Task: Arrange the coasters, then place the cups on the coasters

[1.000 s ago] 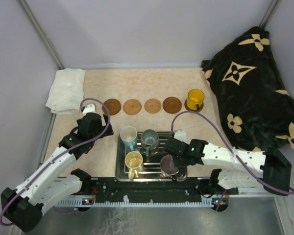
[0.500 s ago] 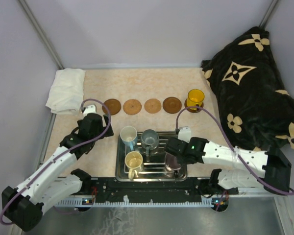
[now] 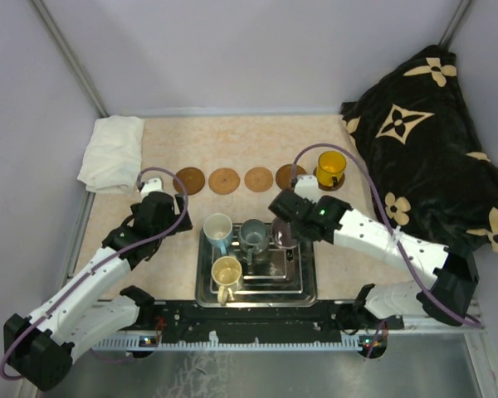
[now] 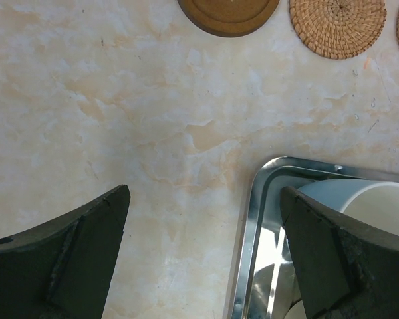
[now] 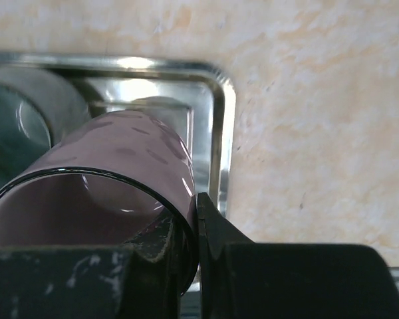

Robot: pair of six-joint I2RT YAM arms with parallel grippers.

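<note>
**A:** While the right hand (image 5: 189, 229) hangs over the tray (image 3: 270, 286), what is in it?

**B:** The purple-grey cup (image 5: 113, 153). The hand pinches its rim, one finger inside the wall and one outside. The cup is tilted above the far right part of the tray.

**A:** And the left hand (image 4: 205, 199)?

**B:** Spread wide, with nothing between its fingers. It hovers over the bare counter (image 4: 120, 100), just beside the tray's far left corner.

**A:** Where are the other cups?

**B:** Three stand in the tray. The white-and-blue cup (image 3: 217, 230) is at the far left, with the grey-blue cup (image 3: 253, 235) beside it. The cream-yellow cup (image 3: 227, 272) is nearer the arms. The orange-yellow cup (image 3: 330, 166) sits on the end coaster (image 3: 324, 186), of which only a dark edge shows.

**A:** And the rest of the coasters?

**B:** They lie in a row on the counter beyond the tray. From the left there is a dark coaster (image 3: 190, 180), then a woven coaster (image 3: 224, 180) and a second woven coaster (image 3: 259, 179). Last is another dark coaster (image 3: 284, 176), partly hidden by the right arm.

**A:** Anything else?

**B:** A white cloth (image 3: 112, 152) lies at the far left, and a black flowered blanket (image 3: 423, 133) on the right.
</note>
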